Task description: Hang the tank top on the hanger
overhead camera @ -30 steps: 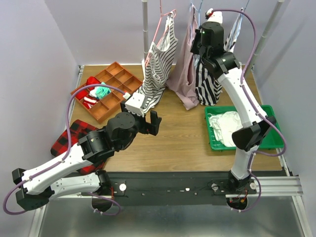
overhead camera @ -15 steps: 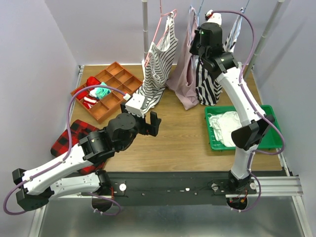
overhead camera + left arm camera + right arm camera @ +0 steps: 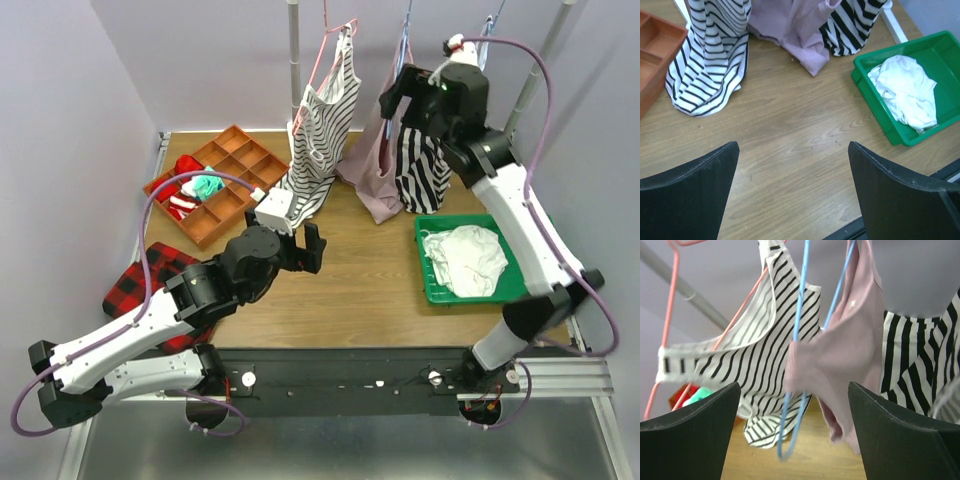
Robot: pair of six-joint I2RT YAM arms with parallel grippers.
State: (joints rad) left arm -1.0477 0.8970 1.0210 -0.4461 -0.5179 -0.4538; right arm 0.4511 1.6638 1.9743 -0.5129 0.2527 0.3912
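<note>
The tank top (image 3: 850, 350), seemingly light, limp and apt to slip off thin wire, hangs at the far side, partly draped on the hanger (image 3: 799, 315) with its hem on the table (image 3: 350, 290), best pinched at a strap; the right gripper (image 3: 793, 384) and left gripper (image 3: 792, 145) both gape empty.

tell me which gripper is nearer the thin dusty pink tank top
Right. The right gripper sits open beside the tank top up high; the left gripper hovers high over the table, well short of it.
</note>
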